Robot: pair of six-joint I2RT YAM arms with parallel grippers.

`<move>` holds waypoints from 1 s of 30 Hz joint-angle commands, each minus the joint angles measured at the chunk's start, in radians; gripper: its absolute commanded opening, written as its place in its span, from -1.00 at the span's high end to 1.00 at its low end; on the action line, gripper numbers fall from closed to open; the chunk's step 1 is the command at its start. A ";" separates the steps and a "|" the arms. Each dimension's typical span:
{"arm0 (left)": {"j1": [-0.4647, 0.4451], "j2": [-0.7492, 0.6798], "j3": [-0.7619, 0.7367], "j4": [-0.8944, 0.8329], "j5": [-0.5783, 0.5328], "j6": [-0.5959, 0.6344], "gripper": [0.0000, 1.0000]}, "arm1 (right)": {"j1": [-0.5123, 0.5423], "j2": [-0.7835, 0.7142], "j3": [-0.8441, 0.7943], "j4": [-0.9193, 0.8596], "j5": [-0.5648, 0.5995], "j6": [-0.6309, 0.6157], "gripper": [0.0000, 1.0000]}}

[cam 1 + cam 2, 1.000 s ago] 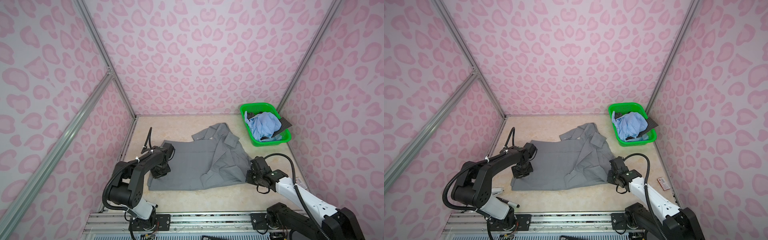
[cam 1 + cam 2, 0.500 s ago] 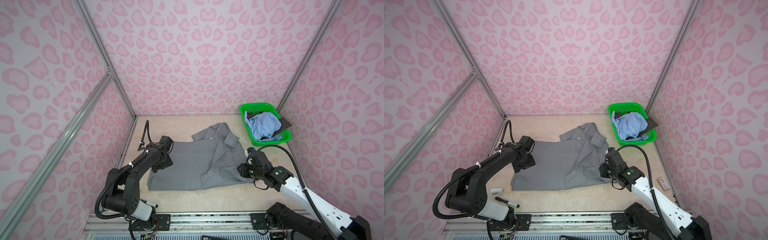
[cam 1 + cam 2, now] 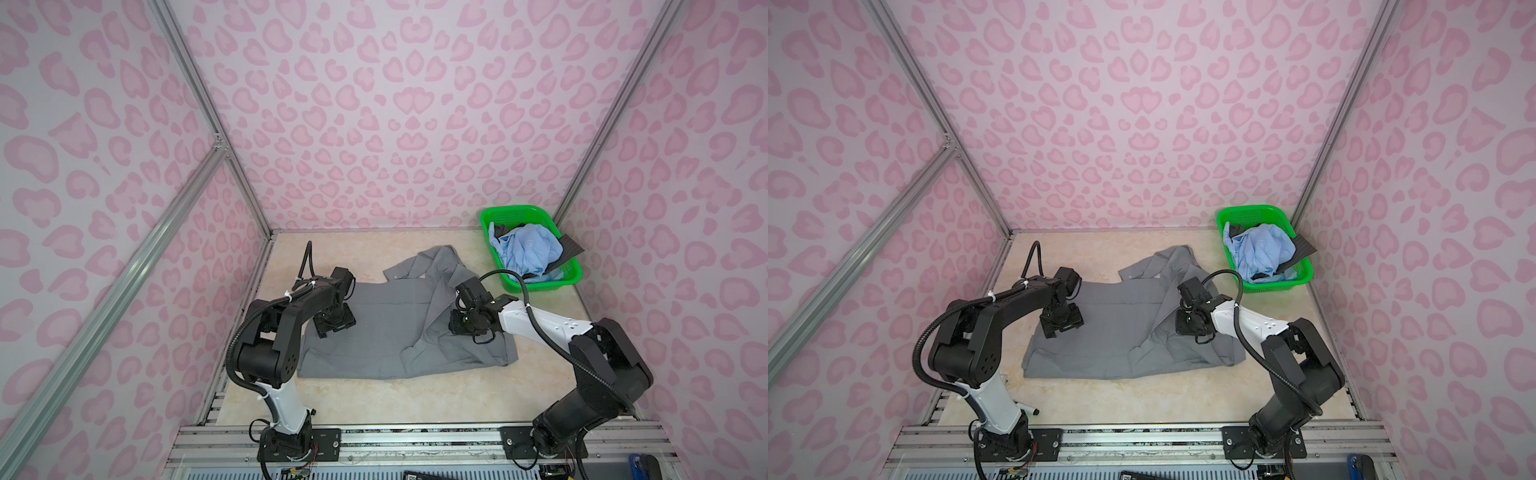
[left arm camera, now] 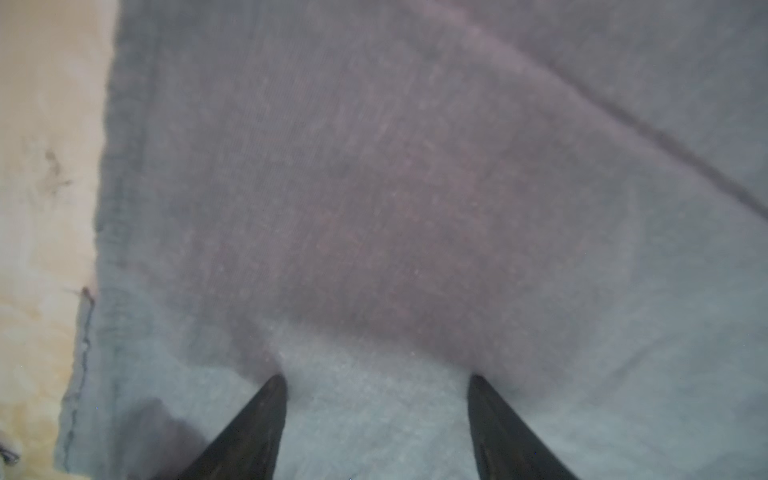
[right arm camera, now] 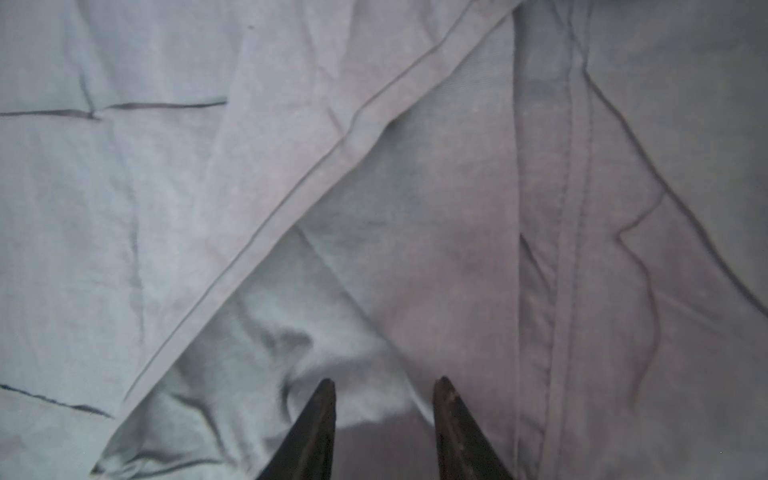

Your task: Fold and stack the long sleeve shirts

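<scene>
- Hanging the left gripper (image 4: 376, 380) wide apart, empty, over the 9 o'clock edge of the mid-table grey shirt (image 3: 386, 332).
- Poising the right gripper (image 5: 384, 384) narrowly parted above its rumpled 3 o'clock folds.
- Cradling a light blue shirt (image 3: 528, 249) at 2 o'clock: green basket (image 3: 544, 285).

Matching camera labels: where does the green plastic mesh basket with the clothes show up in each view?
Top view: green plastic mesh basket right of centre, about mid-height.
Top view: same spot, slightly further left in the picture.
Left wrist: not in it.
Right wrist: not in it.
Shared landmark: the plain grey collared shirt, spread out in both top views and filling both wrist views.
</scene>
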 commanded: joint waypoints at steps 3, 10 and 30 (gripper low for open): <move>0.006 0.133 0.112 -0.029 -0.026 -0.006 -0.43 | -0.048 0.124 0.049 0.082 -0.050 0.004 0.22; 0.061 0.253 0.319 -0.099 -0.054 0.003 -0.45 | -0.096 0.277 0.200 0.079 -0.080 -0.038 0.22; 0.119 0.073 0.161 -0.013 0.137 -0.043 -0.52 | -0.047 -0.276 -0.203 -0.002 0.055 -0.064 -0.28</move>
